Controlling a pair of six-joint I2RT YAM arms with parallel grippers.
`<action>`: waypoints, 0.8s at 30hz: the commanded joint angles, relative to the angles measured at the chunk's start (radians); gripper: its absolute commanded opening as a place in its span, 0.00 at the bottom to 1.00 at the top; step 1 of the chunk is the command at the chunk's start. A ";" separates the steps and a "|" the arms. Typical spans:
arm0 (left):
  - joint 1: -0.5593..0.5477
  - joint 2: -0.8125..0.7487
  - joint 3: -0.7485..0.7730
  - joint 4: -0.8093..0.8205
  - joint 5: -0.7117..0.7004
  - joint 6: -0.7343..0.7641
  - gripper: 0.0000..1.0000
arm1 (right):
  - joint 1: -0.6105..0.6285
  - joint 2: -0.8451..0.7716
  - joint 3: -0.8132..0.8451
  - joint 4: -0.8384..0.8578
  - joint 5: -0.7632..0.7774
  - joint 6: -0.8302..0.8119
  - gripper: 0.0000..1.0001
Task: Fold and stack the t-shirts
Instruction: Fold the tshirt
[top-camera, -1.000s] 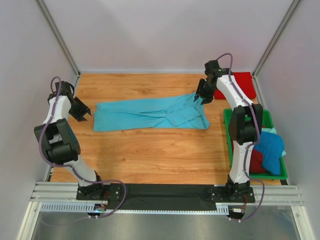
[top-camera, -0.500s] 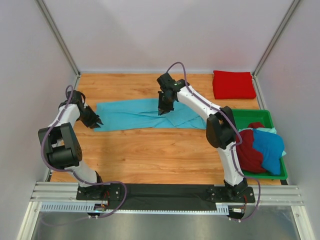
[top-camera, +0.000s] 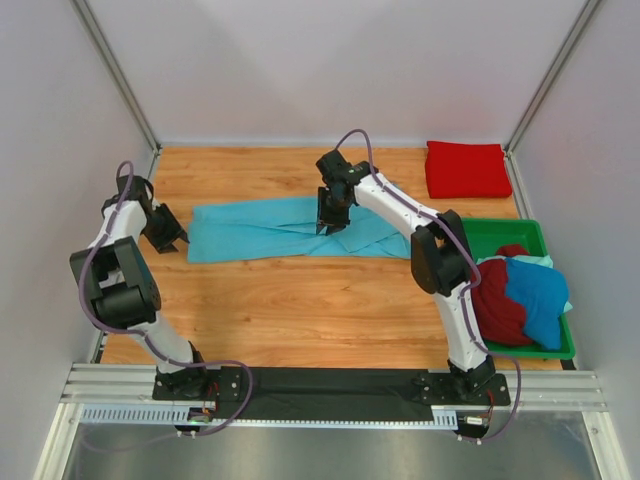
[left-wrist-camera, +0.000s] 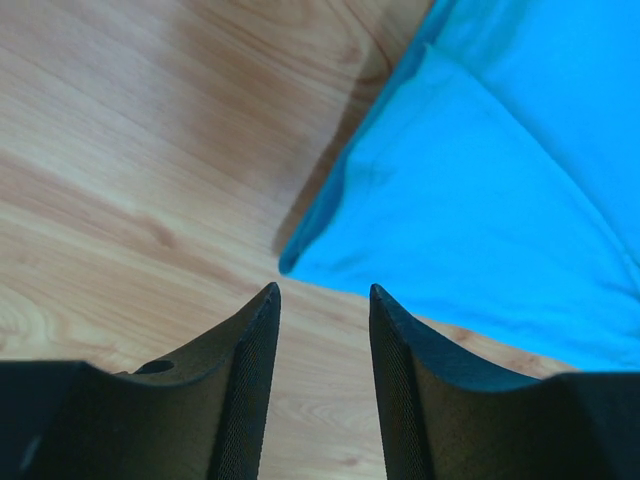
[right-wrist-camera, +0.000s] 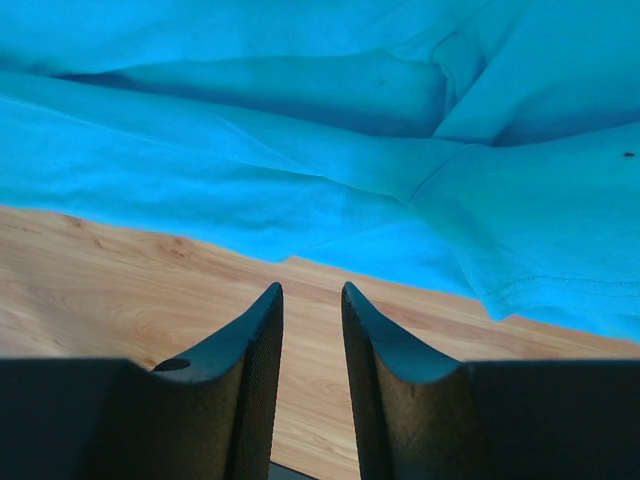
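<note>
A light turquoise t-shirt (top-camera: 260, 230) lies spread lengthwise across the wooden table. My left gripper (top-camera: 178, 240) hovers just off its left end. In the left wrist view the left gripper (left-wrist-camera: 323, 290) is open over bare wood, and the shirt's corner (left-wrist-camera: 300, 262) lies just ahead of the fingertips. My right gripper (top-camera: 330, 224) is above the shirt's middle. In the right wrist view the right gripper (right-wrist-camera: 312, 290) is open, with wood between its fingers and creased turquoise cloth (right-wrist-camera: 330, 130) ahead. A folded bright red t-shirt (top-camera: 467, 170) rests at the back right.
A green tray (top-camera: 500, 228) at the right edge holds a dark red shirt (top-camera: 497, 300) and a deeper blue one (top-camera: 537, 295), bunched up. Grey walls with metal posts close in the table on three sides. Bare wood lies in front of the turquoise shirt.
The right arm swung left from the shirt's right end to its middle. The left gripper came in to the shirt's left edge, then drew back a little.
</note>
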 joint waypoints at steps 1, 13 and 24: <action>0.016 0.058 0.050 0.005 0.027 0.126 0.48 | 0.006 0.010 0.009 0.028 -0.024 -0.038 0.32; 0.016 0.167 0.104 0.028 0.159 0.183 0.47 | 0.006 -0.019 -0.106 0.068 -0.066 -0.045 0.31; 0.016 0.141 0.038 0.028 0.152 0.163 0.33 | 0.006 -0.013 -0.095 0.079 -0.073 -0.031 0.31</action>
